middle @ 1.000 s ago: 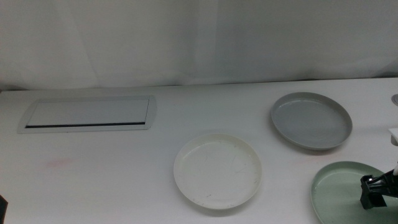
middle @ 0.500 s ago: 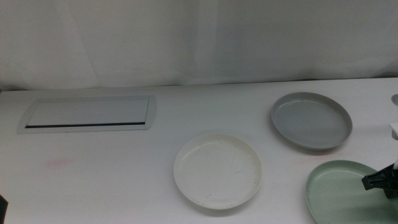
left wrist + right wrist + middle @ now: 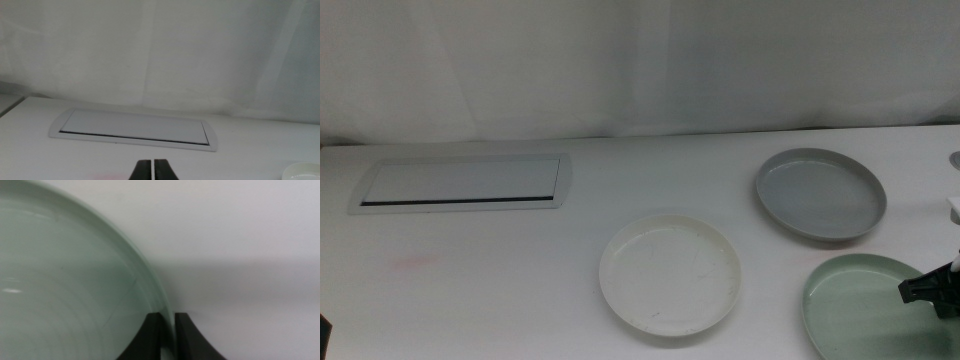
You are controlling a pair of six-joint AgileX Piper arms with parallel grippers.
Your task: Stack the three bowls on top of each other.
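Your right gripper (image 3: 167, 337) is pinching the green bowl (image 3: 865, 305) by its thin rim; it risks slipping.

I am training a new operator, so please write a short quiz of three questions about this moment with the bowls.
1. True or false: the right gripper has its fingers shut on the rim of the pale green bowl.
2. Which bowl lies farthest back on the table? A) white bowl B) grey bowl C) pale green bowl
3. Fill in: the left gripper waits with its fingers shut, facing the flat white ____ with a dark slot.

Key: 1 true; 2 B; 3 panel.
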